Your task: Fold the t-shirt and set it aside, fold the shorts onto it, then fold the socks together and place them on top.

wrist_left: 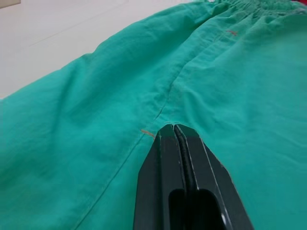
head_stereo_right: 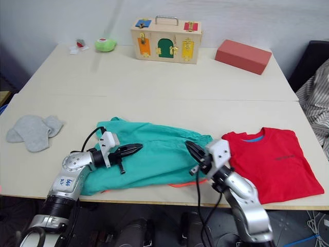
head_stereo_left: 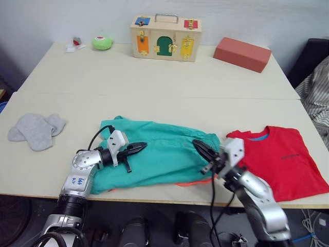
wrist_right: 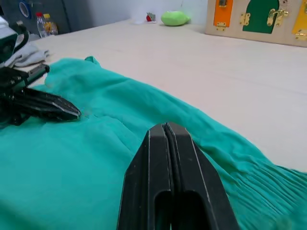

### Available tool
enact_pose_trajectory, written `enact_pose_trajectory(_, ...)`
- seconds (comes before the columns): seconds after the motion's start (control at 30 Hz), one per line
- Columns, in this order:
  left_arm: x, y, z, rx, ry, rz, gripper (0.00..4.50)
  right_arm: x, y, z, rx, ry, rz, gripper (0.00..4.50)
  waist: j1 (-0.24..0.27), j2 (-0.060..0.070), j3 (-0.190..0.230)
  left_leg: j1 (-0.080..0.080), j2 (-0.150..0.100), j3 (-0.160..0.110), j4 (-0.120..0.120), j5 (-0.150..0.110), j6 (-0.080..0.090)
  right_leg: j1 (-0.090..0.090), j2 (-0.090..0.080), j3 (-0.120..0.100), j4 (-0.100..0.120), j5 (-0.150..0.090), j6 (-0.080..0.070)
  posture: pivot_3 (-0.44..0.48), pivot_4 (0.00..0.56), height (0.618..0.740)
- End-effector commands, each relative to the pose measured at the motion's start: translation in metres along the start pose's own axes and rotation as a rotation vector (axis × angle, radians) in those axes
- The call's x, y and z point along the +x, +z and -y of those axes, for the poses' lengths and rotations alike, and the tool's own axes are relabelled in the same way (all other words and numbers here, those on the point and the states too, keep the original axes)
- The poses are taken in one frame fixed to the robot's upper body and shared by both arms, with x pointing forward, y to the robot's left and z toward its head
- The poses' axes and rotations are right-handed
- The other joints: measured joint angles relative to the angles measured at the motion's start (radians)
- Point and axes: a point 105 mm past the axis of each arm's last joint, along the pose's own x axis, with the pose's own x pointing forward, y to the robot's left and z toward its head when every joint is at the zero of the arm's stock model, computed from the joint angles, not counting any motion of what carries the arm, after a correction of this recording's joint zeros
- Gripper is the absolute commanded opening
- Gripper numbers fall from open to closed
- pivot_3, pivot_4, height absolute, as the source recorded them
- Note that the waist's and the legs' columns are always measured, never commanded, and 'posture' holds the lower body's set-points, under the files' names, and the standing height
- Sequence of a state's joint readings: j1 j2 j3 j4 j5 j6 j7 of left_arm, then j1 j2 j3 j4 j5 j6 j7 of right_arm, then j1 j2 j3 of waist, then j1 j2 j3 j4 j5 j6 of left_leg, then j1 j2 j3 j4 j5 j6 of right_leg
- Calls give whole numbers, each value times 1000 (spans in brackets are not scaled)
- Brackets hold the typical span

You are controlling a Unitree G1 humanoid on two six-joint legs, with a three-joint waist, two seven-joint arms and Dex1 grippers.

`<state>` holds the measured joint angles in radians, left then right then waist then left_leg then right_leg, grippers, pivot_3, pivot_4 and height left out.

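Note:
The teal shorts lie spread across the near middle of the table, orange trim peeking out at their front edge. My left gripper is shut and hovers over the shorts' left part; its closed tip points along the cloth. Shut as well, my right gripper sits over the shorts' right end by the gathered waistband. The folded red t-shirt rests at the near right. Two grey socks lie flat at the near left, well clear of both grippers.
At the table's far side stand a wooden latch box, a red-brown block, a green ball and small scraps. Striped cloth hangs off the right edge. The table's front edge runs just below the garments.

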<state>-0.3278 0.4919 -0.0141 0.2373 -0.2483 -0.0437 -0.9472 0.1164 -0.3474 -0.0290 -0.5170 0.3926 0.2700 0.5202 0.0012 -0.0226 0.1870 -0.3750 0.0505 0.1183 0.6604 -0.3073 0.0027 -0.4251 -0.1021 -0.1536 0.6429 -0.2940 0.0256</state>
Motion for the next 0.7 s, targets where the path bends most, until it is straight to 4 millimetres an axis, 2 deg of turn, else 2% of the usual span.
enact_pose_trajectory(0.03,-4,25,4,58,-79,76,0,-38,23,1,165,-74,19,386,5,0,0,0,0,0,0,0,0,0,0,0,0,0,0,0,150,740)
enact_pose_trajectory(0.2,-7,32,18,47,-194,119,0,-76,14,0,399,-219,-100,1901,8,0,0,1,0,1,-2,-1,0,1,0,1,-2,0,0,0,150,740)
enact_pose_trajectory(0.3,-6,25,27,41,-264,94,0,-97,-6,-15,624,-258,-236,2958,9,0,0,2,1,1,-2,-1,0,1,1,2,-1,0,0,0,150,740)
enact_pose_trajectory(0.43,5,15,32,44,-288,69,0,-87,-16,-18,793,-284,-240,4329,8,0,0,2,2,1,-2,0,0,1,3,3,-2,0,0,0,150,740)
enact_pose_trajectory(0.47,8,12,34,45,-293,59,0,-82,-23,-15,815,-299,-263,4457,5,0,0,2,2,1,-2,0,0,1,4,4,-3,0,0,0,150,740)
enact_pose_trajectory(0.6,17,4,34,54,-295,28,0,-62,-43,-2,853,-374,-309,4457,5,0,0,1,3,2,-2,0,1,2,6,6,-7,0,1,0,150,740)
enact_pose_trajectory(0.7,20,0,32,58,-290,16,0,-48,-47,0,894,-376,-318,4457,5,-2,-1,1,2,2,-5,0,0,0,6,6,-7,1,2,0,150,740)
